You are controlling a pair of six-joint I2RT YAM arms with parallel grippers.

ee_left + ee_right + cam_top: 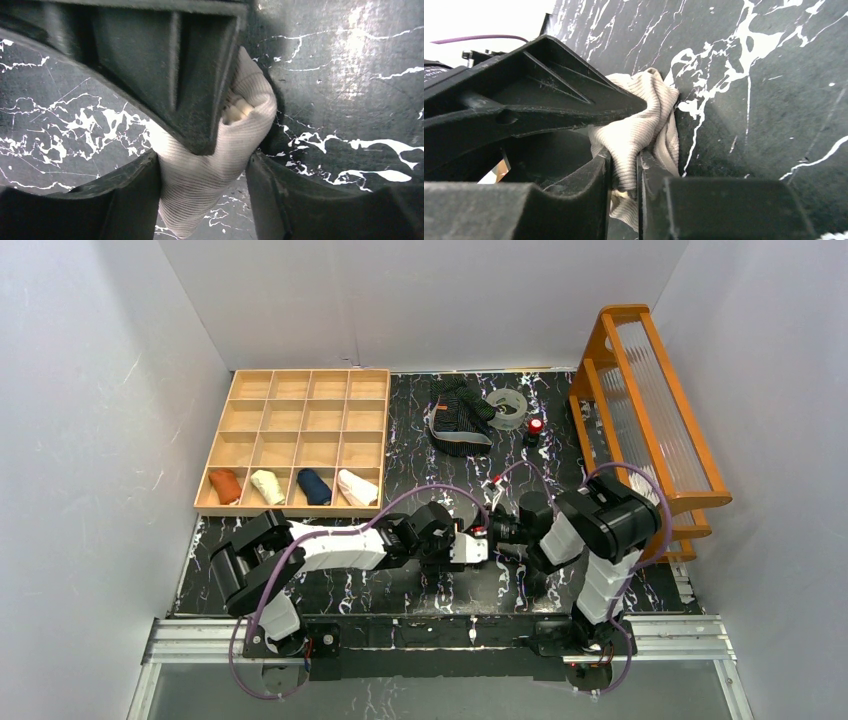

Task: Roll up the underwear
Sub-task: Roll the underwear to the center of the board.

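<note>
The beige-grey underwear (200, 190) is a ribbed, bunched roll just above the black marbled table. My left gripper (202, 165) stands round it, with both fingers touching its sides. My right gripper (624, 157) pinches a fold of the same underwear (644, 120) between nearly closed jaws. Its black finger (175, 75) reaches into the left wrist view from above. From the top view both grippers, left (478, 545) and right (497, 533), meet tip to tip at the table's near middle and hide the cloth. The black striped fabric bag is at the far middle.
A wooden compartment tray (300, 405) sits far left, with rolled garments in its front row (313, 486). A clear tape ring (508, 405) and a small red-topped object (535, 427) lie by the striped bag. An orange rack (650, 420) stands on the right.
</note>
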